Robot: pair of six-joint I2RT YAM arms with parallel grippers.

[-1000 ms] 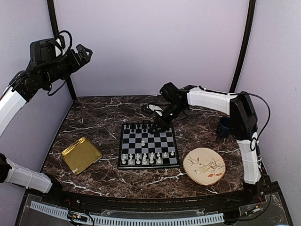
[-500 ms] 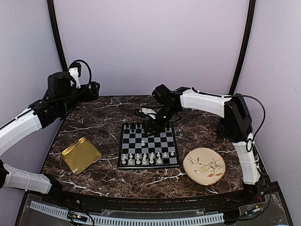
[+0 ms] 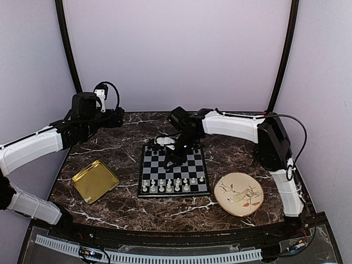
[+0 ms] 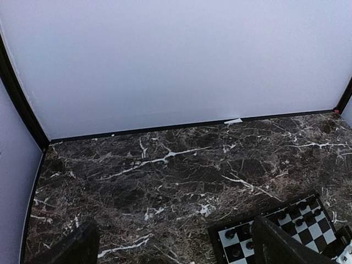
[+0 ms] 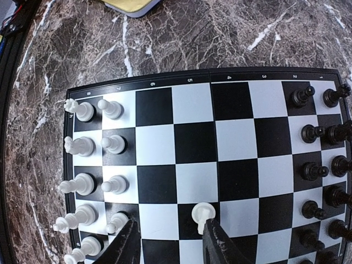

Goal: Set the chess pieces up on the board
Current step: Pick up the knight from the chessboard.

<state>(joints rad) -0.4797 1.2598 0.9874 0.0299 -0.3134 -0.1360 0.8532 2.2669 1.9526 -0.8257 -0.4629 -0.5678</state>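
While you hovered, right gripper [image 5: 170, 231]: half-open, empty, beside stray pawn [image 5: 203, 212]
Left gripper [image 4: 175, 231]: wide, empty
Pawn: looked like pickup step; needed centring first

We see our left end effector [image 4: 176, 245] spread wide over marbled tabletop [image 4: 165, 176]; the board [image 4: 318, 235] with black chessmen [image 4: 300, 221] sits lower right.

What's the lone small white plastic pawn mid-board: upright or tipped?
Upright: the small white plastic pawn stands on its base on the black-and-grey chequered chessboard, round head up.
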